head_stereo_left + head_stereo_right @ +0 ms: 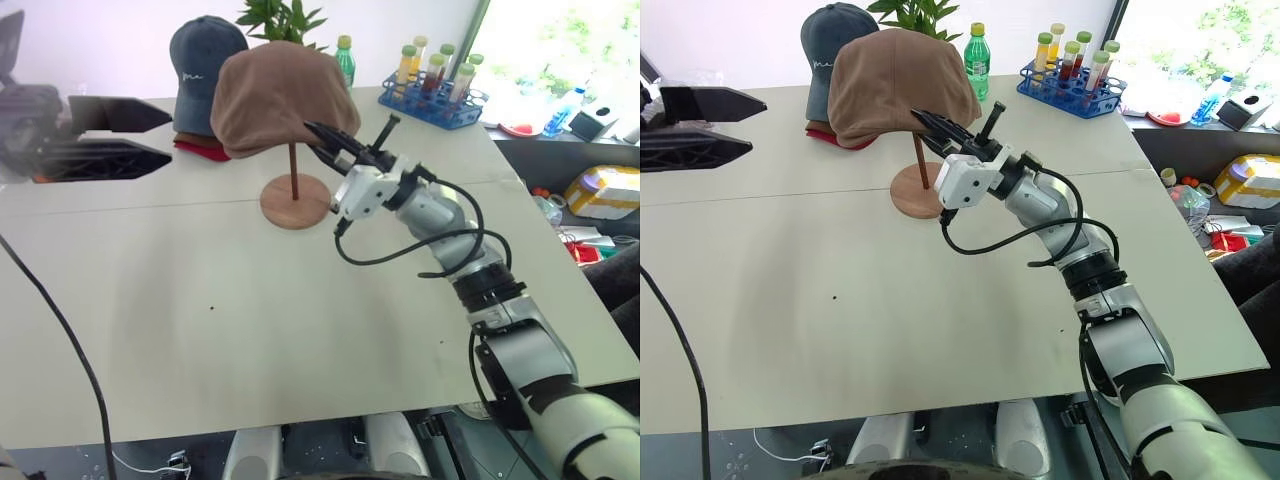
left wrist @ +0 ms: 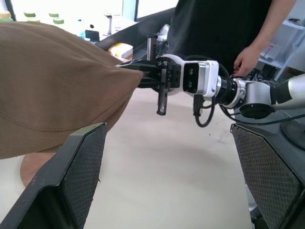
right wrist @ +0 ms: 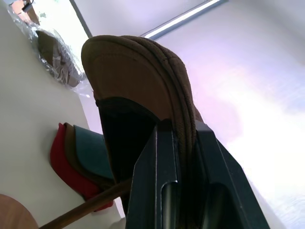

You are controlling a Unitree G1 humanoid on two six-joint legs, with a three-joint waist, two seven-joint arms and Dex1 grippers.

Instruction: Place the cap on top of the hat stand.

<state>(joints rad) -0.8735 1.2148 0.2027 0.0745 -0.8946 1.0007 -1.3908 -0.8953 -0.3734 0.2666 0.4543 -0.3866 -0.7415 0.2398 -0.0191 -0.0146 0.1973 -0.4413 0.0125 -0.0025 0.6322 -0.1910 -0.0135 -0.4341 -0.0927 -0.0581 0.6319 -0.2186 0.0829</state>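
The right hand (image 1: 322, 138) is shut tight on the edge of the brown cap (image 1: 278, 95). The cap sits over the top of the hat stand (image 1: 295, 192), whose thin rod and round base show under it. The cap lies just ahead of the right hand, with its long side running across the bench (image 1: 200, 300) from left to right. The right hand is the near one, touching the cap. The left hand (image 1: 150, 135) waits well off to the left, its two fingers wide apart and holding nothing. I think the next move is to let go and pull back. There are two brown caps, one stand, one blue baseball cap (image 1: 200, 70) and one red cap (image 1: 198, 148) behind.
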